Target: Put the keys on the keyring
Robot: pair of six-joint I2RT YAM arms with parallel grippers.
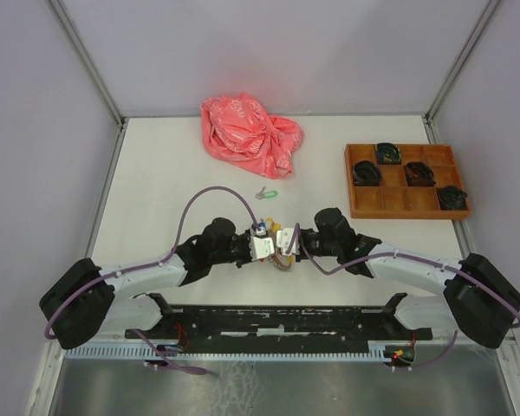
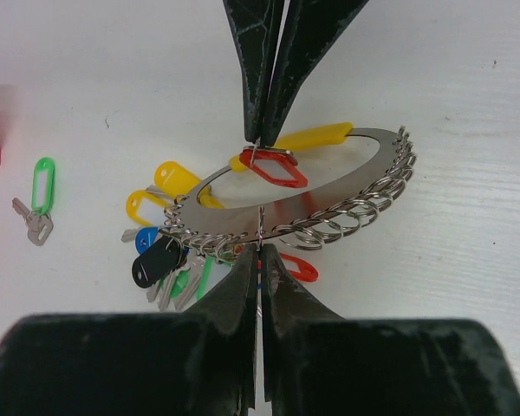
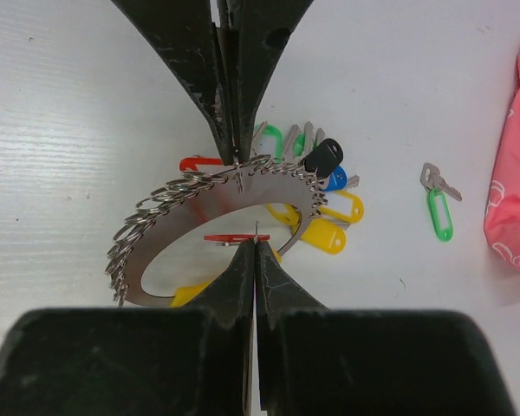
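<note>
White table (image 1: 147, 173), top view: left gripper (image 1: 262, 246) and right gripper (image 1: 288, 243) meet tip to tip, green-tag key (image 1: 266, 194) loose just beyond; left wrist: left clamped tight on keyring (image 2: 321, 201) rim; right wrist: right pinched on red-tag key (image 3: 230, 237) over the ring's hole.

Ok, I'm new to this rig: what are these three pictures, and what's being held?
Two robot arms are bolted at the near edge of the table, each ending in a two-finger gripper. One picture looks down from above. The other two come from wrist cameras, so the dark wedges at the bottom are that arm's own fingers. The left gripper is shut on the rim of the big metal keyring, hung with other tagged keys. The right gripper pinches the red-tagged key at the ring's inner edge. The green-tagged key lies loose near a pink bag; a wooden tray sits far right.
</note>
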